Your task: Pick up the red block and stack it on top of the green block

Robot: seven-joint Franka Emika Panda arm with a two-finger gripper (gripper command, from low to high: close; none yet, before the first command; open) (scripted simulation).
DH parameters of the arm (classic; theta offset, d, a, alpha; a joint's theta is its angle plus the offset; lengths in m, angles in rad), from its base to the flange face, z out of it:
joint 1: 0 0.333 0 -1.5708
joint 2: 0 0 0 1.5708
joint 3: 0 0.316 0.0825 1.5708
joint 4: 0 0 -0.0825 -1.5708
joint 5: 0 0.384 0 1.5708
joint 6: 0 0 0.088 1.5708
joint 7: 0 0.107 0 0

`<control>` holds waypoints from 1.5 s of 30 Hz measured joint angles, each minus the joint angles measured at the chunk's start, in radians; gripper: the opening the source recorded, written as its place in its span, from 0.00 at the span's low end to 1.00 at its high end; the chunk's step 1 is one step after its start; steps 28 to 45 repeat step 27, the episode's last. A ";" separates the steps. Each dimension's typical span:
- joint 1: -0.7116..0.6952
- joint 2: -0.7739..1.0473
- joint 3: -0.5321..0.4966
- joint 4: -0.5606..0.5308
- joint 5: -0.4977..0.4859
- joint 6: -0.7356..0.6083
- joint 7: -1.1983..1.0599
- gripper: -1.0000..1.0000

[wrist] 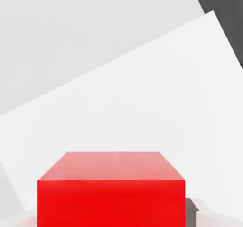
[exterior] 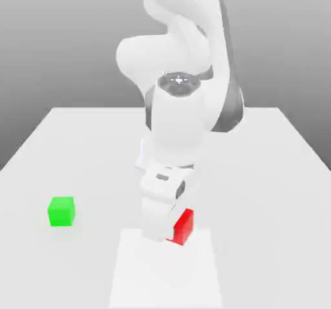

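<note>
The red block (exterior: pixel 184 226) is raised above a white patch of the table, near the front middle in the exterior view. My gripper (exterior: pixel 167 231) is holding it, and the white hand (exterior: pixel 160 201) hides the block's left half. Up close in the hand view, the red block (wrist: pixel 111 189) shows its top and one side face. The green block (exterior: pixel 61 211) stands alone on the table toward the exterior view's left, well apart from the gripper and the red block.
A brighter white rectangle (exterior: pixel 136 282) marks the table's front middle, under the red block. The pale grey table (exterior: pixel 271 172) stretches back to a far edge behind the arm's base. The arm's bulk (exterior: pixel 184 107) rises over the middle.
</note>
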 joint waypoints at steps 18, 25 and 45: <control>-0.365 -0.083 -0.352 -0.066 0.029 -0.034 -0.197 0.00; -0.325 0.062 -0.335 -0.059 0.243 0.088 -0.347 0.00; -0.326 0.092 -0.340 -0.061 0.238 0.130 -0.343 1.00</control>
